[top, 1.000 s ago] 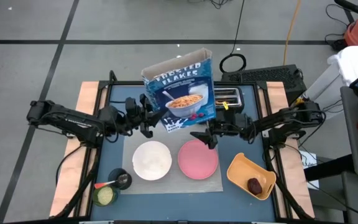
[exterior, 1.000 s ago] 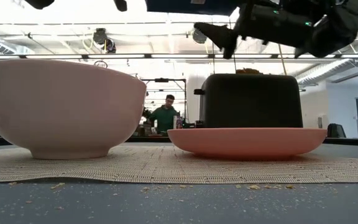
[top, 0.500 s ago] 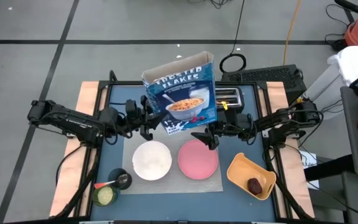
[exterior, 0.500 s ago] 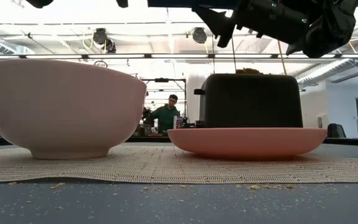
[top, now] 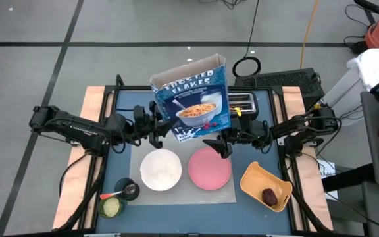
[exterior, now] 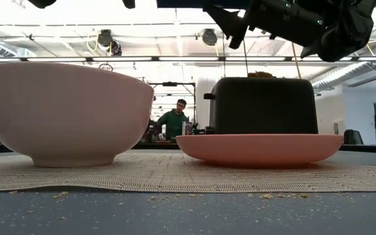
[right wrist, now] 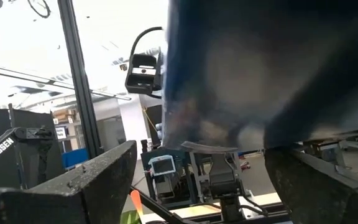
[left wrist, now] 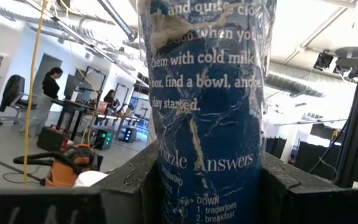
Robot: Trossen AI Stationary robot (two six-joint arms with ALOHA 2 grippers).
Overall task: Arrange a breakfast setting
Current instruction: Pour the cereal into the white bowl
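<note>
Left tool [top: 155,128] is clamped on the narrow edge of the cereal box [top: 193,102], and I have the box lifted above the tabletop [top: 125,108], upright with its open top flaps up; in my left wrist view its printed side [left wrist: 207,112] fills the gap between the fingers [left wrist: 135,183]. Below it on the grey mat [top: 184,195] sits the white bowl [top: 160,170], and just beside that the pink plate [top: 209,168], apart from each other. Near the front left corner I see a spoon [top: 114,193] across a dark cup [top: 127,190]. My right tool [top: 216,144] hangs released, fingers spread, at the box's lower right corner above the plate's far rim. Behind stands the toaster [top: 241,101]. Far right, the dark red fruit [top: 269,195] lies in the yellow dish [top: 250,181].
</note>
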